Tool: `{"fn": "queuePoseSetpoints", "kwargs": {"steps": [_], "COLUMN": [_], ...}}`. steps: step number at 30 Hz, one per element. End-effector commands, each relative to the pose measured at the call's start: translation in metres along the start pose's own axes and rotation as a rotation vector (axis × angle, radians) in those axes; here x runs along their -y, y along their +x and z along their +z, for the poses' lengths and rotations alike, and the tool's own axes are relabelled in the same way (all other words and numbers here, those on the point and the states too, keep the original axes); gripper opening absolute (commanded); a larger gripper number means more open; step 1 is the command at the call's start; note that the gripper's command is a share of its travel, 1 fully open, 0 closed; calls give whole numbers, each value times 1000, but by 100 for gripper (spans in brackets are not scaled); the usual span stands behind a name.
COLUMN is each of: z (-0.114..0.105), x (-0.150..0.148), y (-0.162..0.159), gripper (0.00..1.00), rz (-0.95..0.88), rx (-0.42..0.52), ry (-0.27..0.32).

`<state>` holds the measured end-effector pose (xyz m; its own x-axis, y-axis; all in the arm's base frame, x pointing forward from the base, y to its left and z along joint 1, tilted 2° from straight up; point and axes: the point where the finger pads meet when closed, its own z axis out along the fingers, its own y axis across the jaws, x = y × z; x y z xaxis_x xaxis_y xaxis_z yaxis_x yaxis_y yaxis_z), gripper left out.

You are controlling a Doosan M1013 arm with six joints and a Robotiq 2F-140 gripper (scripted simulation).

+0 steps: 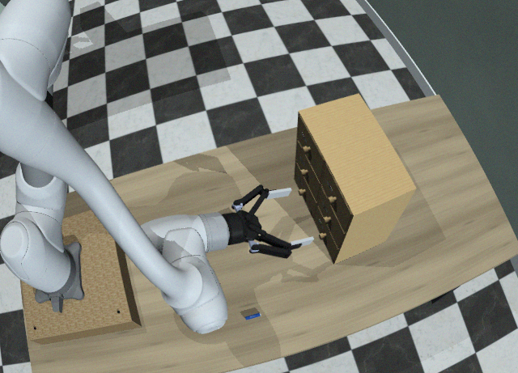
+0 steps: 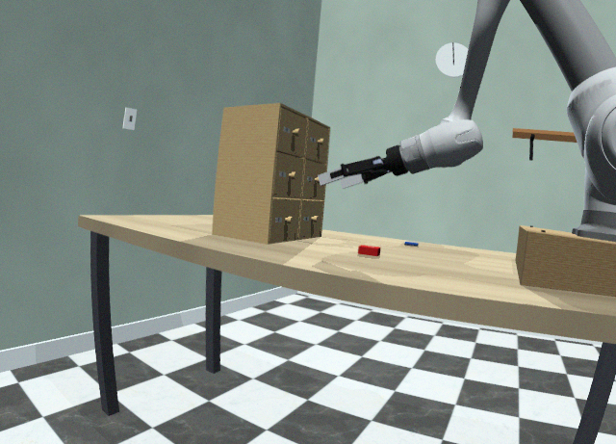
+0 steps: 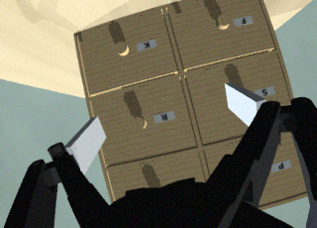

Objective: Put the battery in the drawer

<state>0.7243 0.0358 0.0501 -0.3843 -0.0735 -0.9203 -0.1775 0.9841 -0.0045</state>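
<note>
The small wooden chest (image 1: 355, 172) stands on the table with two columns of three drawers, all pushed in; it also shows in the exterior view (image 2: 270, 172). My gripper (image 1: 299, 215) (image 2: 338, 180) is open and empty. It points level at the chest front, a short way off, at the height of the middle row. In the wrist view the open fingers frame the middle drawers (image 3: 142, 119); the labels are small but readable. A small red block (image 2: 369, 250) and a small blue-edged thing (image 1: 252, 315) lie on the table; I cannot tell which is the battery.
The arm's wooden mounting block (image 1: 79, 277) sits at the table's left end. The blue-edged thing lies close to the front table edge, beside the arm's elbow (image 1: 201, 311). The red block is hidden under the gripper in the top view.
</note>
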Motion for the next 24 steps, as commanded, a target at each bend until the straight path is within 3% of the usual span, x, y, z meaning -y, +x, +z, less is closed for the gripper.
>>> {"fn": "queuePoseSetpoints", "kwargs": {"steps": [1, 17, 24], "z": [-3, -19, -32], "x": [-4, -4, -4], "y": [0, -7, -12], "gripper": [100, 100, 100], "rz": [0, -1, 0], "rx": [-21, -176, -299], "ry": [-6, -5, -8]}}
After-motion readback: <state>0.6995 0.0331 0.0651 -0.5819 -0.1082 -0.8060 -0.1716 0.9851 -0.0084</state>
